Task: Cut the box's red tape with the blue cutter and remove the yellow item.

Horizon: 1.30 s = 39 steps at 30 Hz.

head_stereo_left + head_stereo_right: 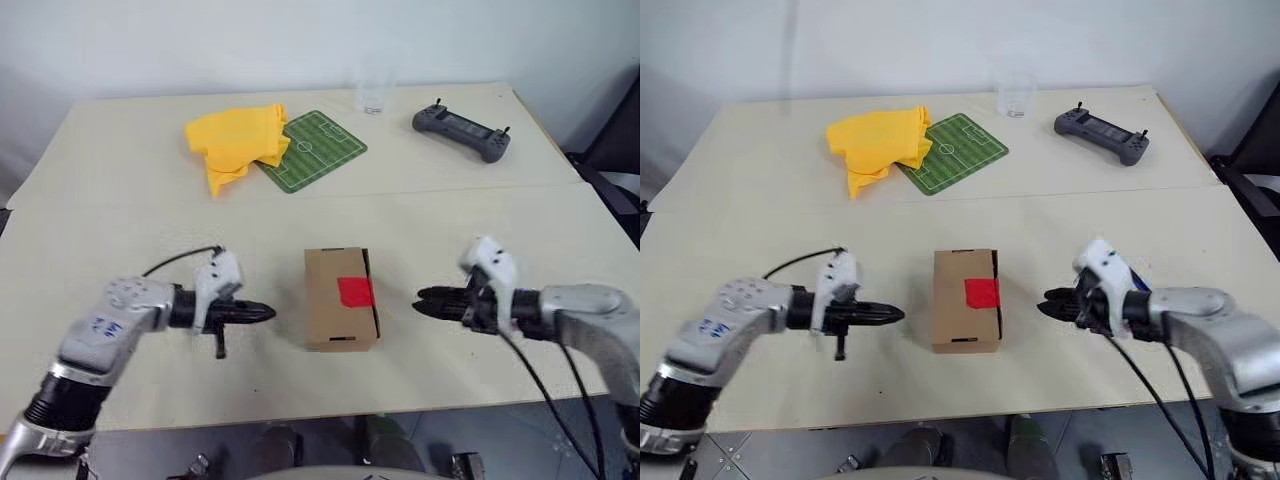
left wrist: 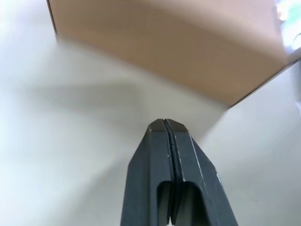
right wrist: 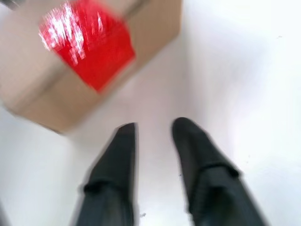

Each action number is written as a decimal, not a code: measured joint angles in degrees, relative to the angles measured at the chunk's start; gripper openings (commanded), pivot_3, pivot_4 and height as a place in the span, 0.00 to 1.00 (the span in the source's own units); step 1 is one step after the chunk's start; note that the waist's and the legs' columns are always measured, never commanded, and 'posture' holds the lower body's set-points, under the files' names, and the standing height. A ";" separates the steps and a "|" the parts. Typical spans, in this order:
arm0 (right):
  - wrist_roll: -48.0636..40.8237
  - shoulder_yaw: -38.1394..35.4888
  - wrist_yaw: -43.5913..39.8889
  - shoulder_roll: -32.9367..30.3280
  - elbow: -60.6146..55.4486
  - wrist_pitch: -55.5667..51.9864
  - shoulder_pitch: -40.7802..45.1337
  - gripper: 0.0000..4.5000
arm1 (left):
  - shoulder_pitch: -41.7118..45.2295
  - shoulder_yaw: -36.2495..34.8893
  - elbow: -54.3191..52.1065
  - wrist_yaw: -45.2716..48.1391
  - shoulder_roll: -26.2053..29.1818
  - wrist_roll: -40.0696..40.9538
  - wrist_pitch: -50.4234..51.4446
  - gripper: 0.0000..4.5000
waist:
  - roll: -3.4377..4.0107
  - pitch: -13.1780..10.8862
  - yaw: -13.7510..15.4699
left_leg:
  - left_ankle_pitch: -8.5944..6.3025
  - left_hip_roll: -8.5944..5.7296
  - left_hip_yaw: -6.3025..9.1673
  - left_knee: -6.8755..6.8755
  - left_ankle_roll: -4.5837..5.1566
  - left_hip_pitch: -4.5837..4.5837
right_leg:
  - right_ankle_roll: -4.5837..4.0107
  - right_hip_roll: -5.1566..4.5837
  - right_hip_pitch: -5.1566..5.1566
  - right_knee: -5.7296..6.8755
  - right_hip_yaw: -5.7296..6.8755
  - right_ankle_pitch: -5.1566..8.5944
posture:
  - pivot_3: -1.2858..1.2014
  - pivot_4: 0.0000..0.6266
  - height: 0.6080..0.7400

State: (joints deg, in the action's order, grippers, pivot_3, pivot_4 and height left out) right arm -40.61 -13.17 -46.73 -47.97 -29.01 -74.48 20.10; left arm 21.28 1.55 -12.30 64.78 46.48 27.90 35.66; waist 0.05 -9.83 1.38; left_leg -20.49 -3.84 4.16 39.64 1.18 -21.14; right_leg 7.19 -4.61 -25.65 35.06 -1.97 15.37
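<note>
The brown box [image 1: 335, 300] sits on the table's near middle, with the red tape [image 1: 355, 291] on the right part of its top. My left gripper [image 1: 268, 313] is just left of the box, pointing at its side, with its fingers [image 2: 157, 155] pressed shut on nothing. My right gripper [image 1: 420, 300] hovers a short way right of the box, pointing at it. In the right wrist view its fingers [image 3: 120, 155] stand apart with nothing between them, and the red tape [image 3: 87, 52] lies ahead. The blue cutter and the yellow item are out of view.
At the back of the table lie a crumpled yellow cloth [image 1: 238, 140], a green football-pitch mat [image 1: 315, 150], a clear glass [image 1: 372, 92] and a grey handheld controller [image 1: 462, 132]. The table's front edge [image 1: 330, 410] runs close below the box.
</note>
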 measured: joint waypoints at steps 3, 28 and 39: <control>-11.92 -0.52 5.98 -3.99 3.40 -13.57 5.22 0.74 | 4.70 -0.92 -0.23 3.47 -2.30 3.54 -0.84 0.00 | 0.02 0.00 0.37 | 0.00 -0.04 0.17 0.00 0.03 -0.02 | -0.04 -0.12 0.09 -0.06 0.01 0.01 | 0.52 0.24 1.00; -71.28 23.86 71.00 -3.34 20.73 4.59 15.92 0.99 | 11.44 12.68 5.83 -3.31 -14.76 -7.75 -5.82 0.00 | -0.09 -0.02 -0.04 | -0.01 -0.02 0.01 0.00 0.08 -0.16 | 0.08 -0.01 -0.02 -0.06 0.06 -0.06 | 0.52 0.24 1.00; -66.08 23.70 64.25 -7.62 23.76 1.65 15.80 0.99 | 10.31 12.67 4.84 -3.45 -14.77 -8.02 -6.99 0.00 | -0.08 -0.02 0.06 | -0.03 0.00 0.04 0.02 0.11 -0.13 | 0.08 -0.02 0.07 -0.12 0.01 -0.06 | 0.52 0.24 1.00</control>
State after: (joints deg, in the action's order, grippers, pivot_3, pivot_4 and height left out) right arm -106.69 10.52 17.52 -55.59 -5.26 -72.83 35.90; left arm 31.59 14.22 -7.46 61.33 31.71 19.88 28.67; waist -0.03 -9.84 1.45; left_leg -20.52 -3.84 4.20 39.66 1.29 -21.27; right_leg 7.27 -4.63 -25.59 34.94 -1.97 15.31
